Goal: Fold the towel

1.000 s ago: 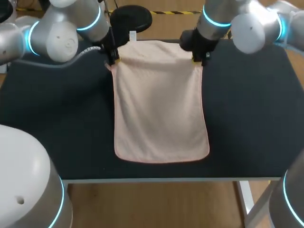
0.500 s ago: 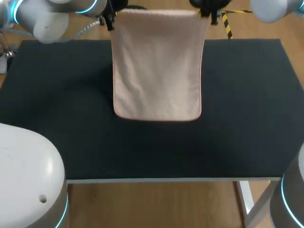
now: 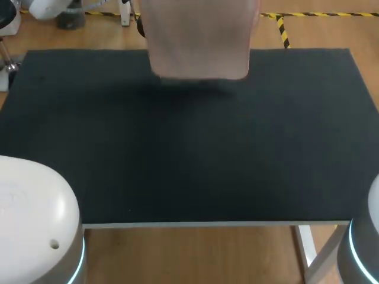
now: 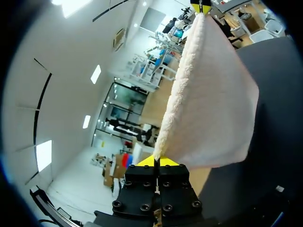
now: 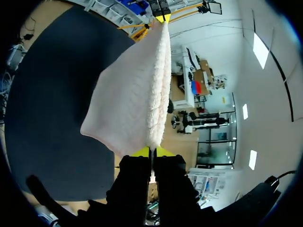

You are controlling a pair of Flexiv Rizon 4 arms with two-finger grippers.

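Towel (image 3: 198,41) hangs over the desk (image 3: 189,148), top corners pinched by left gripper (image 4: 156,161) and right gripper (image 5: 151,151); next move, judged: lay it down doubled.

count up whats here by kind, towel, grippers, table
towels: 1, the pale pink towel, held up by two corners
grippers: 2, the left gripper and the right gripper, each shut on a corner
tables: 1, the black table
total: 4
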